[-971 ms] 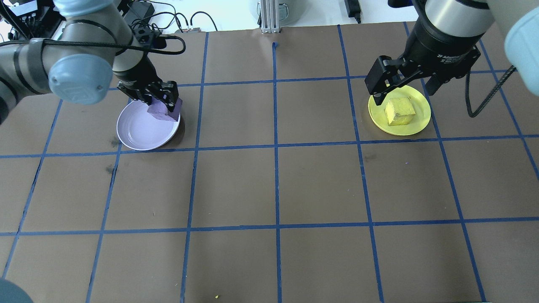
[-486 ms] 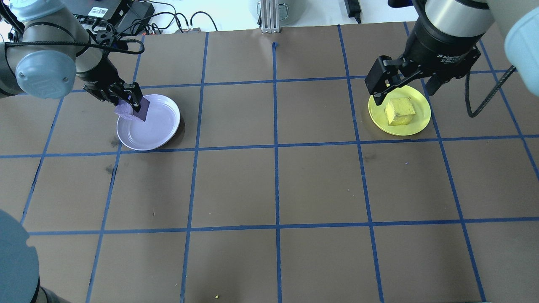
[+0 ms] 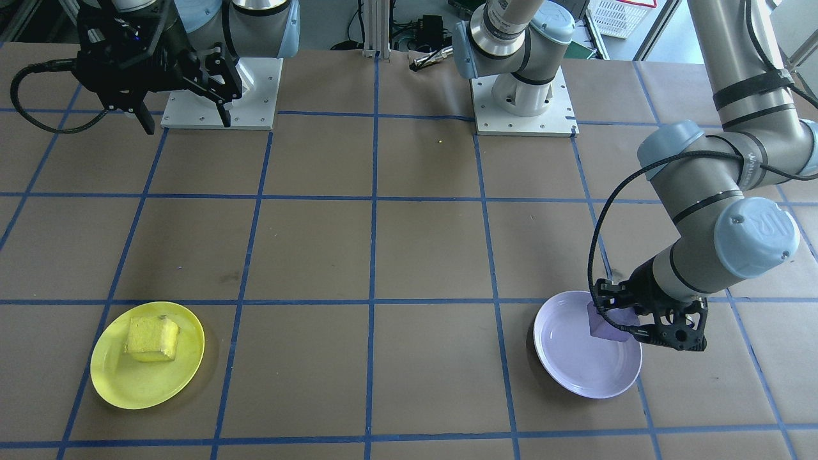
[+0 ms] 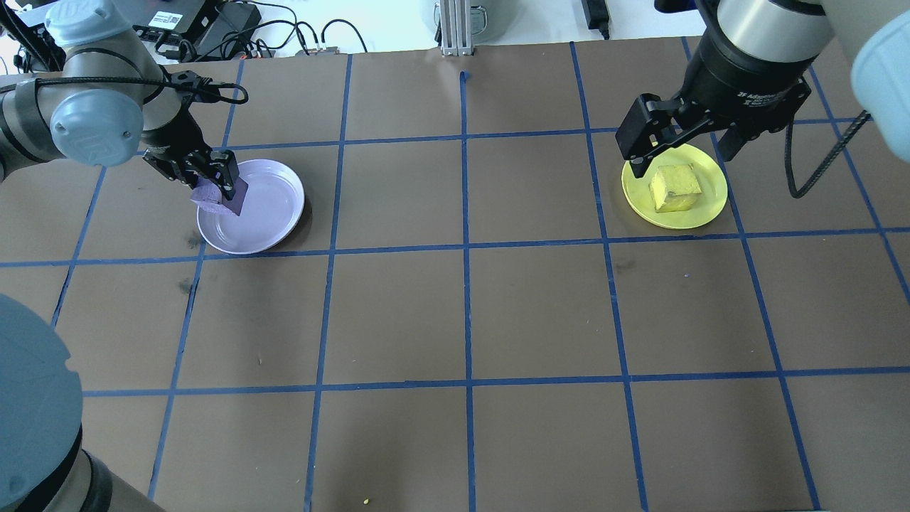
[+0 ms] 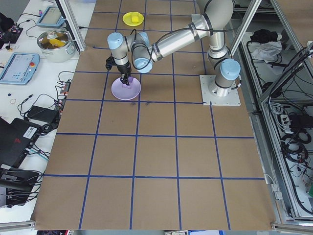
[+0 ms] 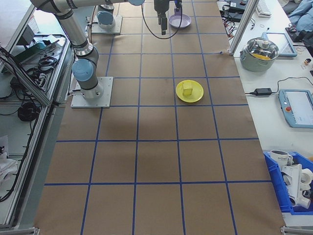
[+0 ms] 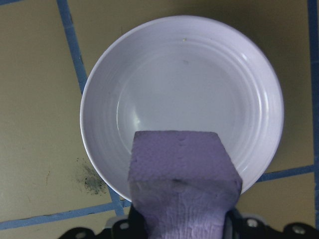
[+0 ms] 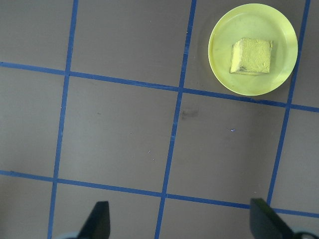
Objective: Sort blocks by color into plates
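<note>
Overhead exterior view: at the upper right of the frame, the bright yellow round plastic plate (image 4: 675, 186) holds the small rough yellow foam cube (image 4: 674, 188), which sits inside the rim, slightly toward the plate's left half. The right gripper (image 4: 682, 146) hangs high above the bare table, off to the side of that plate, its two black fingers spread wide with nothing between them; in the right wrist view only the two fingertips show at the bottom edge, far apart, with the yellow plate (image 8: 253, 49) and its cube (image 8: 251, 56) at the upper right of the picture.

At the upper left of the overhead frame lies the pale lavender round plastic plate (image 4: 263, 213), its dish bare of any block. The left gripper (image 4: 213, 183) is over the plate's left rim, its jaws pinching the small purple foam cube (image 4: 219, 196). In the left wrist view the purple cube (image 7: 182, 172) fills the lower middle of the picture, above the near edge of the lavender plate (image 7: 199, 79).

Whether the purple cube touches the plate's rim cannot be told from any view. The gripper's fingers are mostly hidden behind the cube in the wrist view, and the brown paper-covered table (image 4: 462, 313) with blue tape lines runs out of frame on every side.
</note>
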Controlling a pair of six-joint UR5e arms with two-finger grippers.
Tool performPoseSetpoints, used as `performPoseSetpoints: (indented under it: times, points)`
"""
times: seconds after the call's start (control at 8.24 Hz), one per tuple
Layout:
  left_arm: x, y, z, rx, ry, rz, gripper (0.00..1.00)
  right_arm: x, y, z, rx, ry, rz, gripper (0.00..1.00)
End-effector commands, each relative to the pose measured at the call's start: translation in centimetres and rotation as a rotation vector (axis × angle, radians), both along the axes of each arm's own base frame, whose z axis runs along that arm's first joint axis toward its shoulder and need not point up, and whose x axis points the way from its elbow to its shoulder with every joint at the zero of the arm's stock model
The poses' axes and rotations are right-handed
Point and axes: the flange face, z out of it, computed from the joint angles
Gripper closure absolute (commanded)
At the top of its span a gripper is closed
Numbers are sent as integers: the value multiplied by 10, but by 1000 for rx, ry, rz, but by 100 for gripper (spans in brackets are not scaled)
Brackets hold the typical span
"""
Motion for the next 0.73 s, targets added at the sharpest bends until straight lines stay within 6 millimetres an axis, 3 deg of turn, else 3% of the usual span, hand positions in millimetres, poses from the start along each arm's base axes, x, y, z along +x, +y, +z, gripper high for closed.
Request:
performPoseSetpoints:
  times: [0.0,0.36,0.61]
  points:
    - [1,-4,1,-6,-7,37,0,-1,0,0,1,1,-1,0]
    - [-14,20,59,-31,-8,72,0,0,0,0,1,1,0,0]
    - [-41,56,127,-76,-5,192,0,0,0,0,-1,-1,-1,0]
